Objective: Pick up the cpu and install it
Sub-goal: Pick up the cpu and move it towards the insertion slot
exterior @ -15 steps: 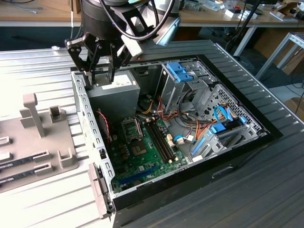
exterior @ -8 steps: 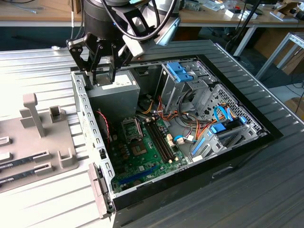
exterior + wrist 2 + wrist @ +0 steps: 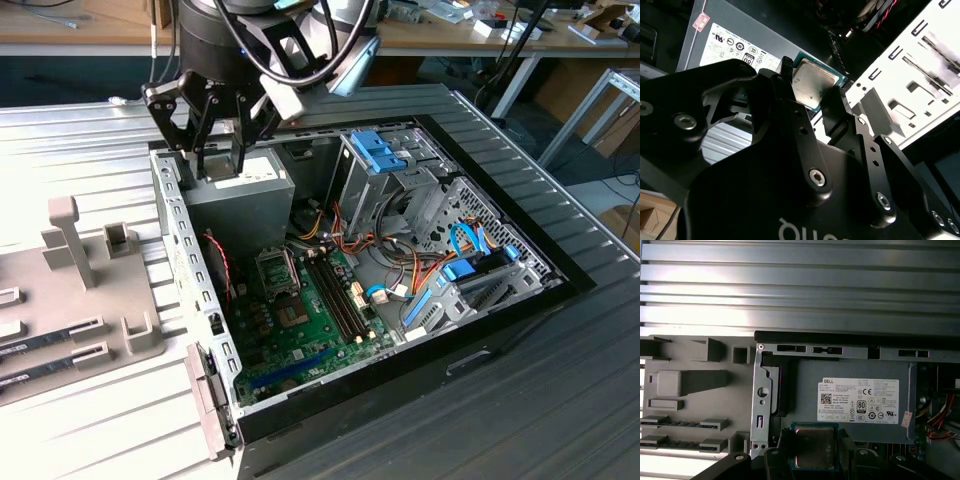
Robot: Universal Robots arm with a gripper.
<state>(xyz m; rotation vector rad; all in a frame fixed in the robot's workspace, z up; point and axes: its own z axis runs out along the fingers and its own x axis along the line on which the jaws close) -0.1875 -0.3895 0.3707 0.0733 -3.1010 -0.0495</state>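
The cpu [image 3: 812, 82] is a small square chip with a green rim and a dull silver lid. It sits clamped between the two black fingers of my gripper [image 3: 813, 84], which is shut on it by two opposite edges. In the first wrist view the cpu [image 3: 814, 446] hangs above the edge of the grey power-supply box [image 3: 855, 400]. In the exterior view my gripper [image 3: 222, 160] hovers over that box [image 3: 240, 195], at the back left corner of the open computer case. The motherboard's cpu socket [image 3: 276, 270] lies lower down, toward the exterior view's right of the gripper.
The green motherboard [image 3: 310, 320] lies in the case, with drive cages and blue brackets [image 3: 385, 155] and coloured cables [image 3: 400, 275] on the exterior view's right. A grey parts holder [image 3: 90, 290] with slots stands on the ribbed table beside the case wall [image 3: 185, 260].
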